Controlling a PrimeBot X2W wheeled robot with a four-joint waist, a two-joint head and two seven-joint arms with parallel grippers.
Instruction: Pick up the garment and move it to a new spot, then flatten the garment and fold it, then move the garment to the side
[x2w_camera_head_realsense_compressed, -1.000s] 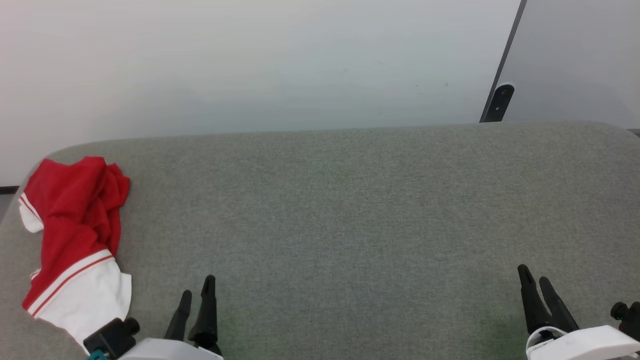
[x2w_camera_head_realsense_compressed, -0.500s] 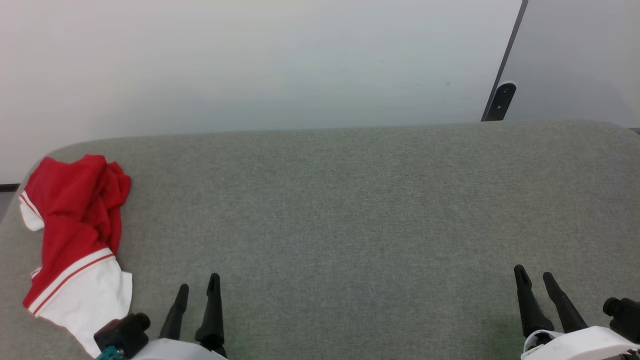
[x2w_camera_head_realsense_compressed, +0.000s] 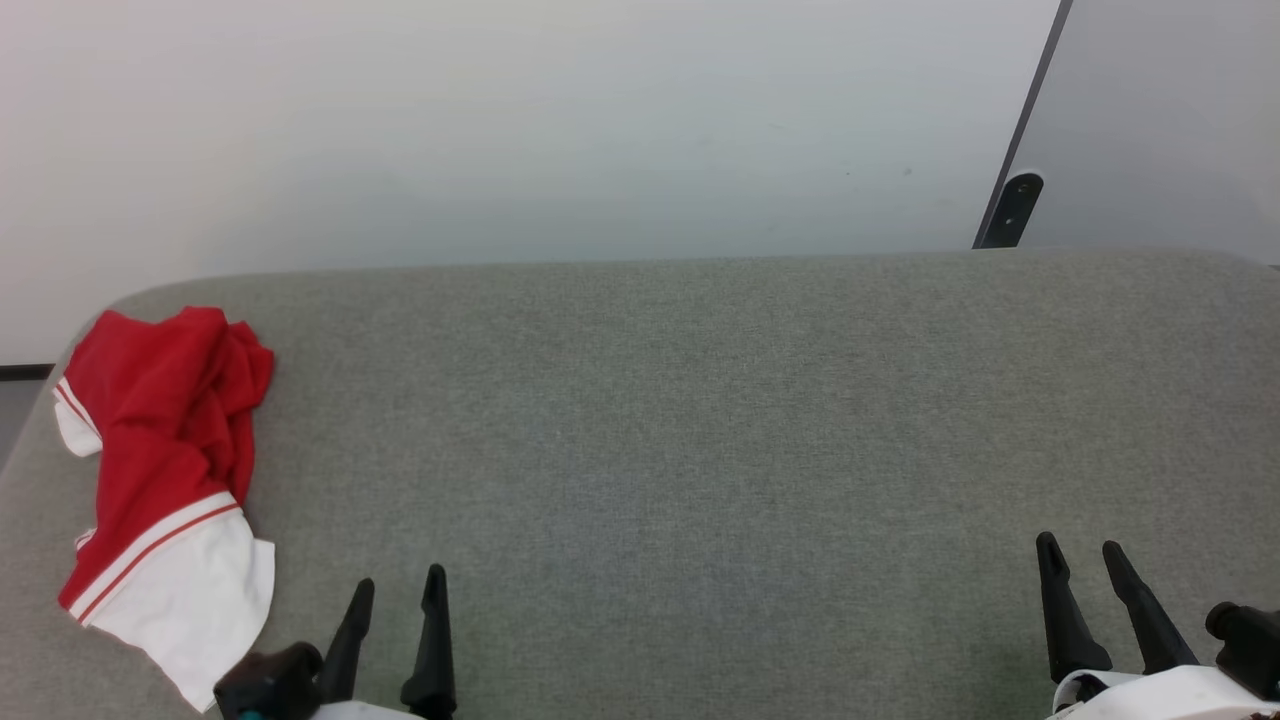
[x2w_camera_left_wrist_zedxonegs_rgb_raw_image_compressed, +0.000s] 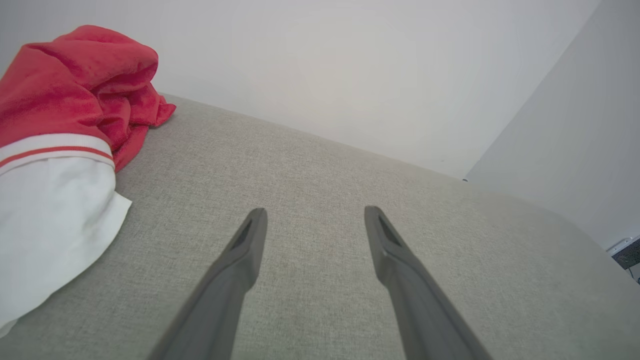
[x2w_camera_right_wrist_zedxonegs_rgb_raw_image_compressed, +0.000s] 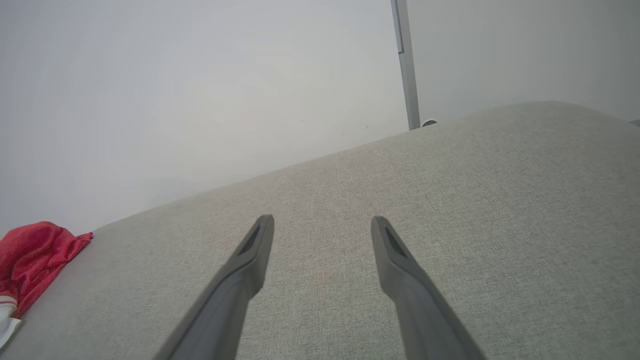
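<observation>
The crumpled red jersey (x2w_camera_head_realsense_compressed: 165, 440) lies along the left edge of the grey fabric-covered table (x2w_camera_head_realsense_compressed: 700, 420), its long axis running near to far. The left gripper (x2w_camera_head_realsense_compressed: 398, 580), jaws spread and empty, sits near its white sleeve end. The right gripper (x2w_camera_head_realsense_compressed: 1078, 545), also spread, is well apart.

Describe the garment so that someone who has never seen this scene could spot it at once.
Start from the wide grey table. At its left end, left of the left hand, the garment lies crumpled. Bright red cloth with a white, red-striped sleeve end sets it apart from the plain grey around it.
</observation>
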